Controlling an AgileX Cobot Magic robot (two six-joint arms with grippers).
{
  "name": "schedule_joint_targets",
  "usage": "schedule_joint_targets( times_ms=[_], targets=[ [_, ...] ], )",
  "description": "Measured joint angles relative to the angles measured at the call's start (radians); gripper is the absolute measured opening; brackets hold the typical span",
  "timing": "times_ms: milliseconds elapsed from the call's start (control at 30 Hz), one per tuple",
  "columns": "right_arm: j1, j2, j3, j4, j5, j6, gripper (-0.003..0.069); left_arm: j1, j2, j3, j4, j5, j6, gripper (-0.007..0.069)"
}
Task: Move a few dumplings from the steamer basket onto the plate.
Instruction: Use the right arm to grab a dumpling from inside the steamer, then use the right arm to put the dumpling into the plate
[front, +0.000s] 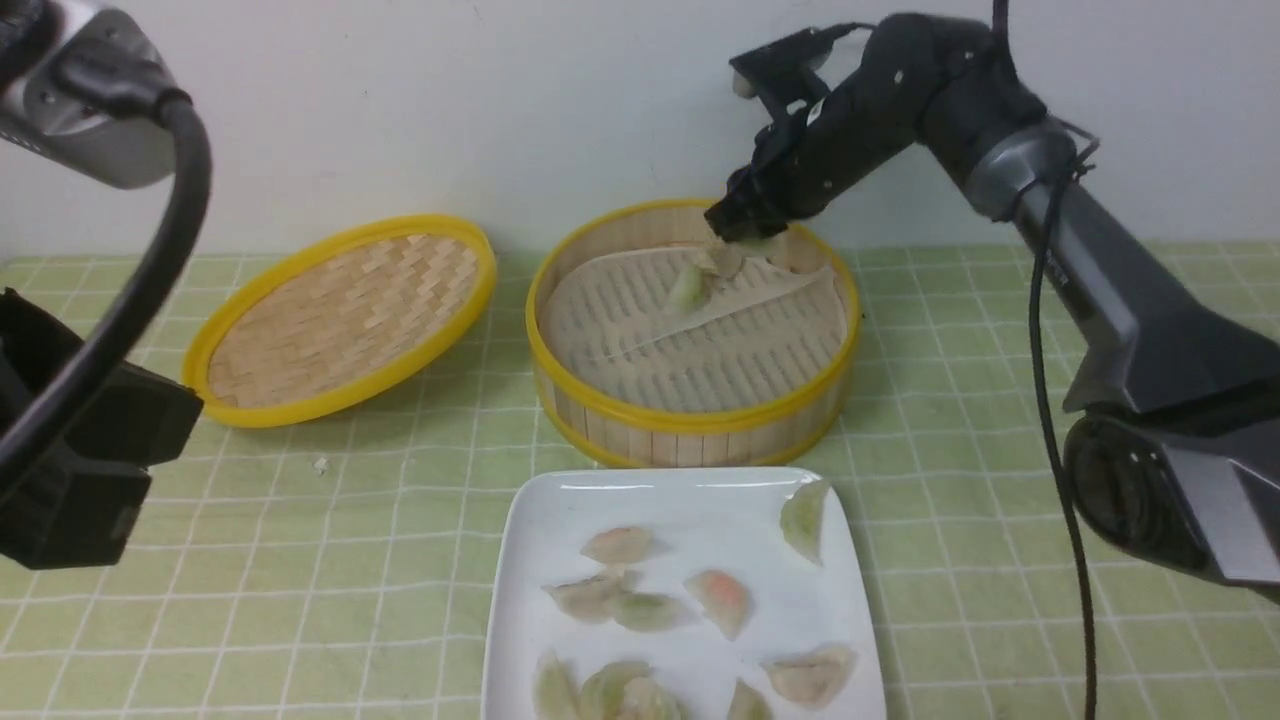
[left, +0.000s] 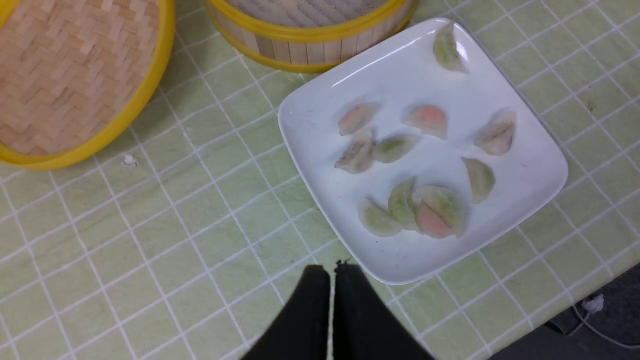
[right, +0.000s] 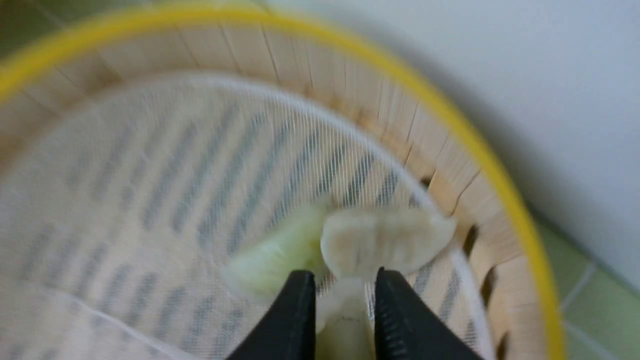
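Note:
The steamer basket (front: 690, 420) stands at the back centre. My right gripper (front: 737, 226) reaches down inside its far side. In the right wrist view its jaws (right: 345, 295) are closed on a pale dumpling (right: 344, 315). A green dumpling (front: 688, 288) (right: 272, 255) and a whitish dumpling (front: 722, 260) (right: 387, 240) lie on the liner just beyond. The white plate (front: 560, 500) (left: 310, 115) in front of the basket holds several dumplings. My left gripper (left: 332, 270) is shut and empty, above the cloth well to the left of the plate.
The shallow woven lid (front: 340, 320) (left: 75, 75) lies to the left of the basket. A green checked cloth (front: 350, 560) covers the table. A white wall stands close behind the basket. The left arm's body fills the front view's left edge.

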Motion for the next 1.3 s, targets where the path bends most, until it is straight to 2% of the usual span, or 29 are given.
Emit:
schedule_joint_targets(
  times_ms=[133, 300, 467, 667, 733, 767, 867, 1000, 1133, 1200, 1233, 1267, 1300],
  targets=[
    [0.0, -0.073, 0.016, 0.0, 0.003, 0.058, 0.0133, 0.0, 0.0, 0.0, 0.0, 0.0, -0.001, -0.0006],
    [0.0, -0.244, 0.23, 0.002, 0.009, 0.12, 0.0133, 0.0, 0.0, 0.0, -0.001, 0.0, -0.02, -0.0006],
    [0.024, -0.555, 0.643, 0.003, 0.003, 0.117, 0.0133, 0.0, 0.0, 0.0, -0.018, 0.0, -0.026, -0.0006],
    [0.112, -0.873, 1.137, 0.009, -0.015, 0.089, 0.0133, 0.0, 0.0, 0.0, -0.027, 0.0, -0.026, -0.0006],
    [0.153, -0.933, 1.322, 0.011, -0.104, 0.086, 0.0133, 0.0, 0.0, 0.0, -0.027, 0.0, -0.026, -0.0006],
    [0.156, -0.935, 1.336, 0.011, -0.104, 0.086, 0.0133, 0.0, 0.0, 0.0, -0.027, 0.0, -0.026, -0.0006],
    [0.191, -0.919, 1.526, 0.011, -0.284, 0.089, 0.0133, 0.0, 0.0, 0.0, -0.027, 0.0, -0.026, -0.0006],
    [0.194, -0.864, 1.596, 0.01, -0.405, 0.114, 0.0136, 0.0, 0.0, 0.0, -0.028, 0.0, -0.026, -0.0006],
    [0.194, -0.841, 1.6, 0.039, -0.432, 0.132, 0.0223, 0.0, 0.0, 0.0, -0.028, 0.0, -0.026, -0.0006],
    [0.194, -0.841, 1.6, 0.056, -0.451, 0.132, 0.0329, 0.0, 0.0, 0.0, -0.029, 0.0, -0.026, -0.0006],
    [0.194, -0.841, 1.6, 0.057, -0.453, 0.132, 0.0339, 0.0, 0.0, 0.0, -0.029, 0.0, -0.026, -0.0006],
    [0.194, -0.841, 1.597, 0.058, -0.455, 0.132, 0.0428, 0.0, 0.0, 0.0, -0.029, 0.0, -0.026, -0.0006],
    [0.194, -0.841, 1.595, 0.058, -0.453, 0.132, 0.0437, 0.0, 0.0, 0.0, -0.029, 0.0, -0.026, -0.0006]
  ],
)
